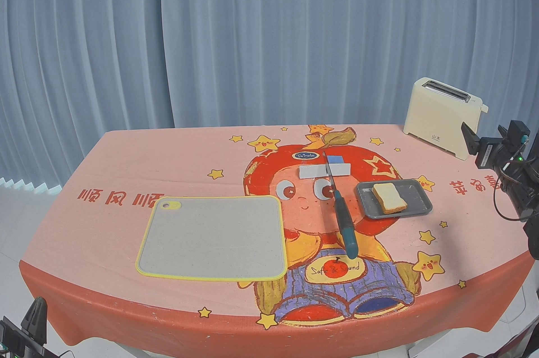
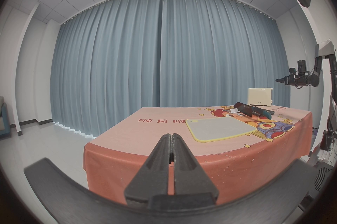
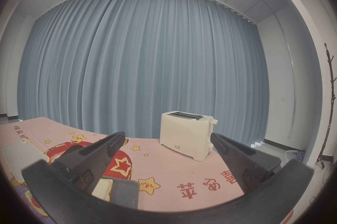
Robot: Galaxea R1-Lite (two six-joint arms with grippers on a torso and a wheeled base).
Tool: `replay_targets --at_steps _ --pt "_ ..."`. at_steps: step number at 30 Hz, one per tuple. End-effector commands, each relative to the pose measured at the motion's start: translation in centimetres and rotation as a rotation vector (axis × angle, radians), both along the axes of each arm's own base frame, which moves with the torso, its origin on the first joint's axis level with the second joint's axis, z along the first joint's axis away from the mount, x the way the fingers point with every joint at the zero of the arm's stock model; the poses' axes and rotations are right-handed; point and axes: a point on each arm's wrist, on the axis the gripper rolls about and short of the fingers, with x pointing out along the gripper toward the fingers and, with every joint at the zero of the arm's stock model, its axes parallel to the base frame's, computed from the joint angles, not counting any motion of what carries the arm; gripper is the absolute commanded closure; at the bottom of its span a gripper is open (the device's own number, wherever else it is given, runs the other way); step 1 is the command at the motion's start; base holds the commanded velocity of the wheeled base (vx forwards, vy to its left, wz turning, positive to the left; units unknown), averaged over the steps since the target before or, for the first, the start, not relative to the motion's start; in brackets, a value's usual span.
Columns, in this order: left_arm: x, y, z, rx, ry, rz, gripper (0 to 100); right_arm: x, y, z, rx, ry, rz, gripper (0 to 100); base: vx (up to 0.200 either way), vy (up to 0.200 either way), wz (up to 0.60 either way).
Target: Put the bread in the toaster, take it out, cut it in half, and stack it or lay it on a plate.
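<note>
A slice of bread [image 1: 389, 197] [image 3: 102, 189] lies on a small grey tray [image 1: 418, 198] [image 3: 123, 193] right of the table's centre. At the far right corner stands a cream toaster [image 1: 443, 117] [image 3: 186, 133] [image 2: 259, 96], its slot facing up. A knife [image 1: 342, 213] [image 2: 252, 109] with a teal handle rests its blade on a white block [image 1: 314, 171]. My right gripper [image 1: 470, 139] [image 3: 166, 137] hovers open and empty off the table's right edge, level with the toaster. My left gripper [image 1: 35, 317] [image 2: 171, 154] is shut, low and off the table's near left corner.
A grey cutting board [image 1: 213, 237] [image 2: 221, 128] [image 3: 21, 154] with a yellow rim lies on the near left part of the orange printed tablecloth [image 1: 140, 174]. Blue curtains hang behind the table.
</note>
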Motion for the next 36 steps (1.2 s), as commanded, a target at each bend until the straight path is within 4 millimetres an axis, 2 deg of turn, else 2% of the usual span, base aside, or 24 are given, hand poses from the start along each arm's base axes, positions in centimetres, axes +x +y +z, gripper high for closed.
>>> replay_targets --at_steps 1,20,32,36 --pt "0.1 0.0 -0.5 0.001 0.014 0.001 100 -1.6 -0.1 0.2 0.001 -0.009 0.001 0 0.0 0.0 0.0" --pt "0.1 0.0 -0.5 -0.001 0.014 0.001 100 -4.4 -0.3 0.8 0.001 -0.046 0.001 0 0.0 0.0 0.0" --pt "0.1 0.0 -0.5 -0.001 0.014 -0.001 100 -7.0 -0.3 1.6 -0.004 -0.098 0.018 0 0.0 0.0 0.0" --pt "0.1 0.0 -0.5 -0.001 0.014 0.001 100 -7.8 -0.4 0.9 -0.009 -0.075 0.032 0 0.0 0.0 0.0"
